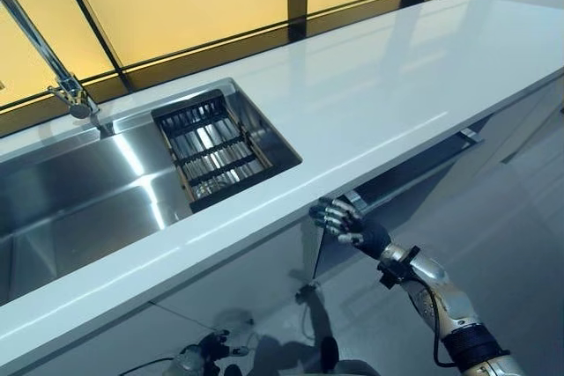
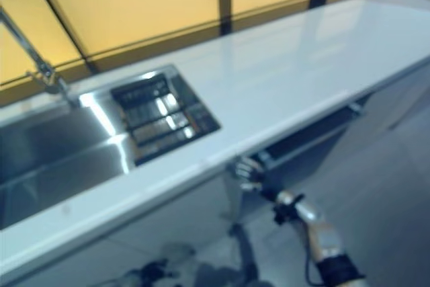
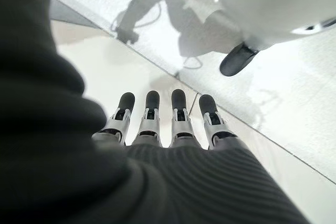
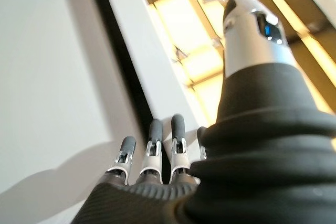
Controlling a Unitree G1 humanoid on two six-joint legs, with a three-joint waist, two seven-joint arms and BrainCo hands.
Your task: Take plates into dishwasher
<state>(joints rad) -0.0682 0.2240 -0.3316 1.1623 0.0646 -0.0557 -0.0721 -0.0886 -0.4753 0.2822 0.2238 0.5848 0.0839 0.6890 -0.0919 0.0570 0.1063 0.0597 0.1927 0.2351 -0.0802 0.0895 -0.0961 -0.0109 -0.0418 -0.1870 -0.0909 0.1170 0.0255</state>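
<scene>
- right hand [image 1: 348,222] sits just under the front lip of the white countertop [image 1: 397,94], at the top edge of the dishwasher door [image 1: 414,173] beside the dark gap. its wrist view shows the fingers [image 4: 152,142] straight and spread, holding nothing.
- left hand [image 3: 168,129] hangs low toward the floor [image 3: 294,93], fingers extended and relaxed, empty. it shows only faintly at the bottom of the head views.
- no plates visible in any view. the steel sink [image 1: 79,200] holds only a dark slatted drain rack [image 1: 216,147]; the faucet [image 1: 53,68] stands behind it. i cannot say where the plates are.
- i judge the step in hand is opening the dishwasher, with the task barely begun.
- to do it well: i would hook the right fingertips firmly behind the door's top edge before pulling, and draw out and down in the door's arc.
- i would keep the wrist clear of the counter lip.
- risk: fingertips slipping off the smooth edge.
</scene>
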